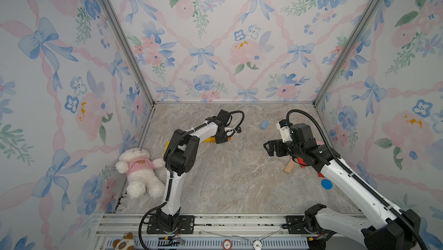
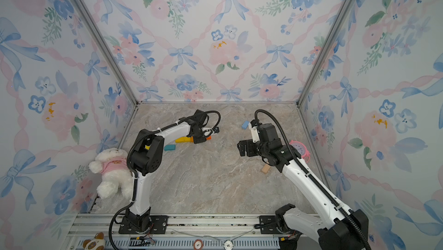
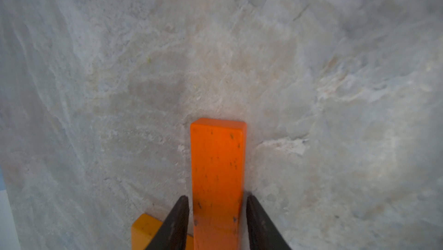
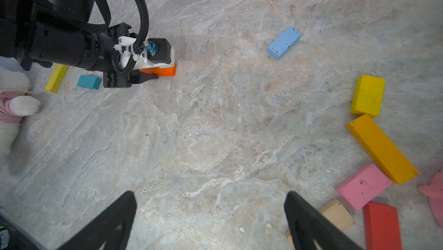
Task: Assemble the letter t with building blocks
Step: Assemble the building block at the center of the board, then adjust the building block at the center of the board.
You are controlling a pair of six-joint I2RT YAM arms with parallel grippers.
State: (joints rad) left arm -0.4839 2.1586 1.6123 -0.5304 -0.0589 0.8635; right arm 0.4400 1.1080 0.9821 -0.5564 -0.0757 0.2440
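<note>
Left hand straddles orange block, jaws slightly parted, thin gap each side. Block flat on counter, mid-width, nearer far edge; amber block beside it. Right hand wide open, empty. Pink block, red block, yellow block near right edge.

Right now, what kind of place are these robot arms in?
Likely a robot practice booth dressed like a nursery: bow wallpaper, a teddy bear and wooden blocks on the table, arms fixed to a metal rail.

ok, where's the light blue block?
Light blue block lies flat near the back, right of centre in both top views, beside the right arm.
</note>
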